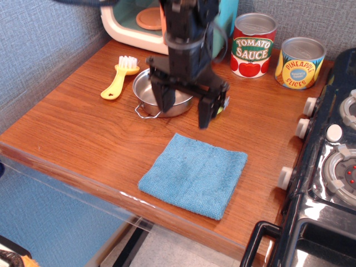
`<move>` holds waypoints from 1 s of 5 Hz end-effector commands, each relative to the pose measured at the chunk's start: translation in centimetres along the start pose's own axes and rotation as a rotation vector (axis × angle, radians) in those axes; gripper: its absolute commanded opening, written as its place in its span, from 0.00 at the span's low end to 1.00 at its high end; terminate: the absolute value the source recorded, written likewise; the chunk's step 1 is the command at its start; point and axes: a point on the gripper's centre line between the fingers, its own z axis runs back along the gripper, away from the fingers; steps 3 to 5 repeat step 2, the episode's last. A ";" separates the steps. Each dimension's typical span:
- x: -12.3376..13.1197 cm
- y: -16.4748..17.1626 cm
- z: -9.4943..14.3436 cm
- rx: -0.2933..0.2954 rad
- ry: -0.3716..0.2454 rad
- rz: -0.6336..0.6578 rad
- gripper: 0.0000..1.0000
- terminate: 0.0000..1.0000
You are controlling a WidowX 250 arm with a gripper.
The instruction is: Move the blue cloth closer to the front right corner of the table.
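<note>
Reddish-brown wood table (83,117) bears the blue cloth (194,174); fingers (165,97) spread, empty, above.

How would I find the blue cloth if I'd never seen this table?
Look at the brown wooden table, near its front edge beside the black toy stove. The blue cloth lies flat there, in front of the steel pot. It is the only soft, fuzzy, sky-blue square.
</note>
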 end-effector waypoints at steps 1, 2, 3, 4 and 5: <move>0.5 1.7 0.8 -0.009 -0.041 0.076 1.00 0.00; 0.5 1.7 0.8 -0.009 -0.041 0.076 1.00 1.00; 0.5 1.7 0.8 -0.009 -0.041 0.076 1.00 1.00; 0.5 1.7 0.8 -0.009 -0.041 0.076 1.00 1.00; 0.5 1.7 0.8 -0.009 -0.041 0.076 1.00 1.00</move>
